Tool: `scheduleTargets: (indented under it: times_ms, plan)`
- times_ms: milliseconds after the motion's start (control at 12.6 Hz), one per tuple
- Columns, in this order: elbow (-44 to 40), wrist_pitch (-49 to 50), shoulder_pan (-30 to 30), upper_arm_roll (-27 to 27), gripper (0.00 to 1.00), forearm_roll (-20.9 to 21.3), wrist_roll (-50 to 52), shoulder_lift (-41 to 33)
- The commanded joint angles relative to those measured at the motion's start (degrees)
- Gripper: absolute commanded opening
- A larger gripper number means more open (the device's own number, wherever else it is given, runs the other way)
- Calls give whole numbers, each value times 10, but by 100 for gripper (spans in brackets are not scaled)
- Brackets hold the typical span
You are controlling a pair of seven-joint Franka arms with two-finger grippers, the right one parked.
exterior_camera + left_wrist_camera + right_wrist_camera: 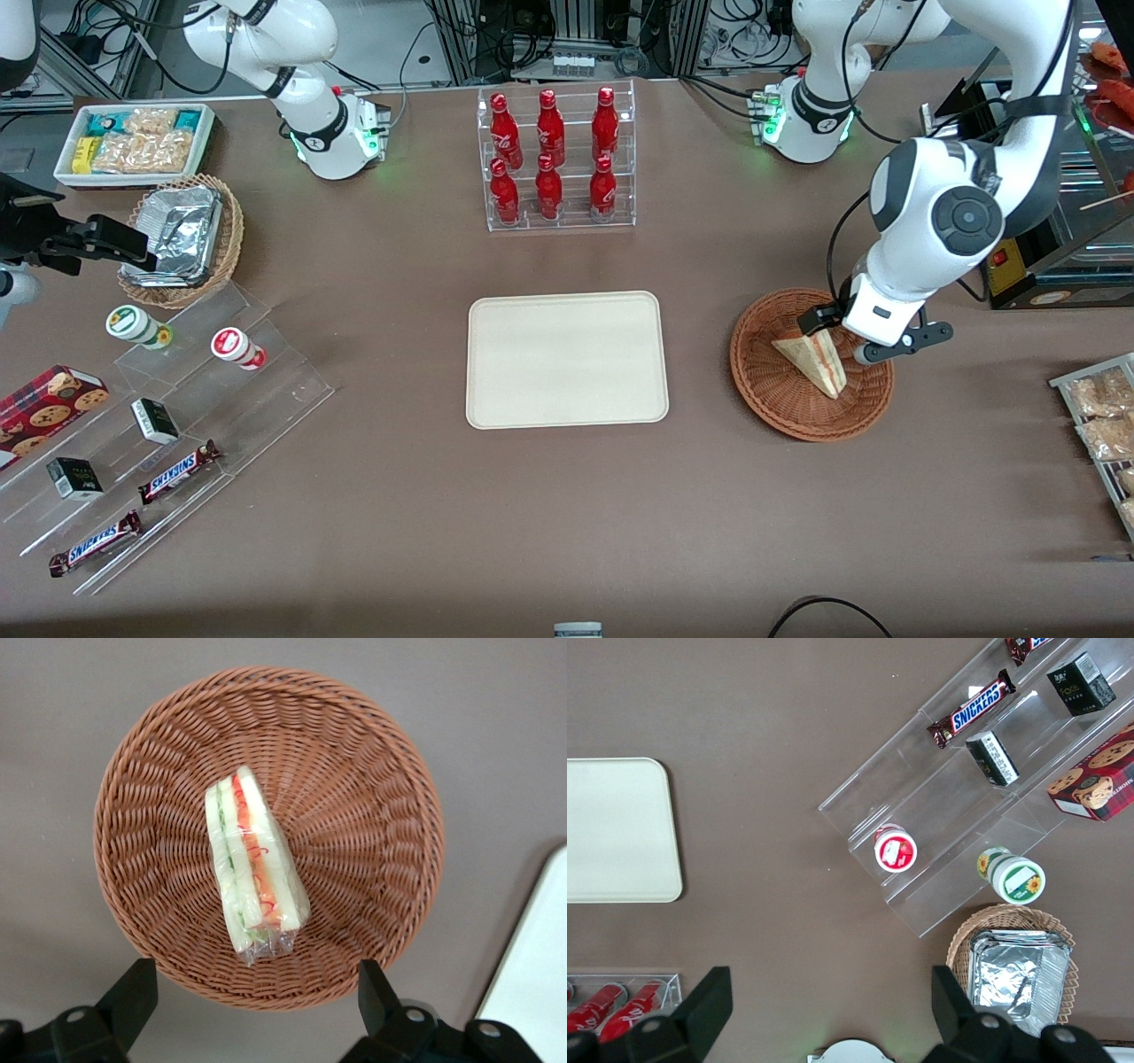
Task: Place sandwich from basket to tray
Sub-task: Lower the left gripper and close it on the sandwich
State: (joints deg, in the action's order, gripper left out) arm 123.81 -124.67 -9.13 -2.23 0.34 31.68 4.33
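The sandwich point(813, 359) point(252, 864), a plastic-wrapped white-bread wedge with red, orange and green filling, lies in the reddish-brown wicker basket point(780, 399) point(354, 815). My left gripper point(837, 341) point(255, 992) hovers above the basket, over the part of its rim farther from the front camera. It is open, its black fingers point(133, 992) spread wide with nothing between them, and the sandwich lies apart from them. The cream tray point(567, 359) point(536, 983) point(616, 828) lies flat and bare at mid-table, beside the basket toward the parked arm's end.
A clear rack of red bottles point(554, 159) stands farther from the front camera than the tray. A stepped acrylic shelf of snacks point(177, 416), a foil-filled wicker basket point(182, 235) and a white snack box point(133, 142) occupy the parked arm's end. Packets point(1099, 425) lie at the working arm's end.
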Motion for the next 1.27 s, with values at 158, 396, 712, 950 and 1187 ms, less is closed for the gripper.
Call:
scheduleTargets:
  times_ms: [158,396,712,950,1187]
  plan:
    - [49,-66,1,6,100,8,186,-20]
    - [68,-109,0,5,100,8,224,-6]
    - [72,-138,-1,5,100,8,225,36]
    - [72,-167,-3,5,100,8,230,63]
    - [71,-185,-3,5,77,8,250,88]
